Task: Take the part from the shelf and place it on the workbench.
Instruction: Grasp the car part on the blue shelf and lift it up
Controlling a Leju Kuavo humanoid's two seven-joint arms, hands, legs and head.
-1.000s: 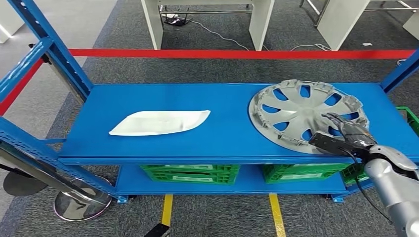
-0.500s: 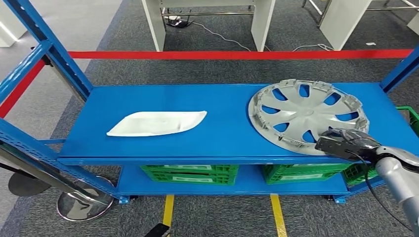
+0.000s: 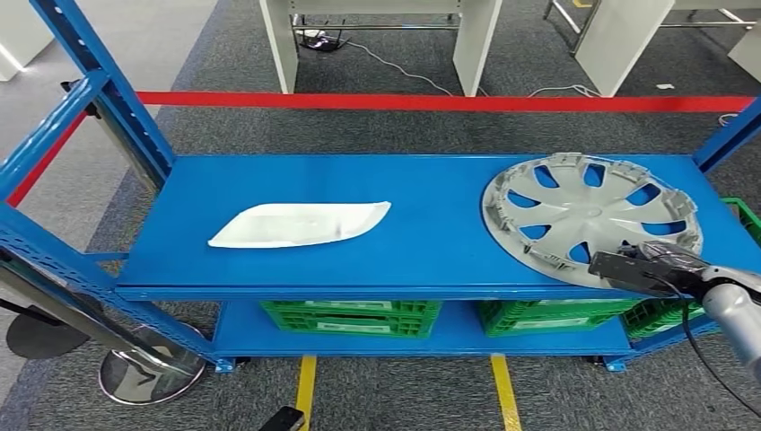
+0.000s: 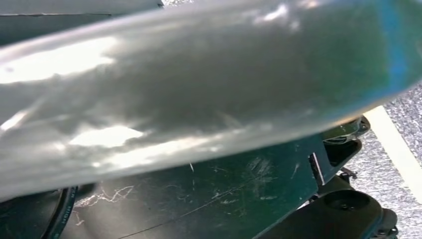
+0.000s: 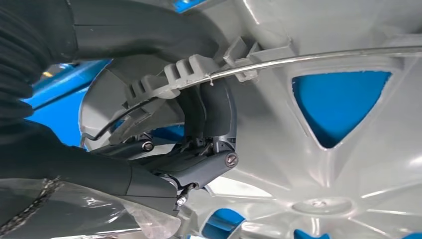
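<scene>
A silver hubcap [image 3: 588,215] lies on the right end of the blue shelf [image 3: 431,251], its near rim at the shelf's front edge. My right hand [image 3: 660,260] comes in from the lower right and grips that near rim. In the right wrist view the dark fingers [image 5: 206,114] curl over the ribbed rim and its wire ring, and the thumb side lies over the hubcap [image 5: 348,164]. A flat white part [image 3: 301,224] lies on the shelf's left half, far from the hand.
Green crates [image 3: 350,316] stand on the lower shelf level. Blue uprights [image 3: 99,85] frame the shelf at the left and right ends. A red barrier band [image 3: 449,101] runs behind it, and a chrome post base [image 3: 144,373] stands on the floor at lower left.
My right hand dropped from above the hubcap's face to its near rim and closed on it. The hubcap has shifted slightly right along the shelf. The view itself also shifted a little.
</scene>
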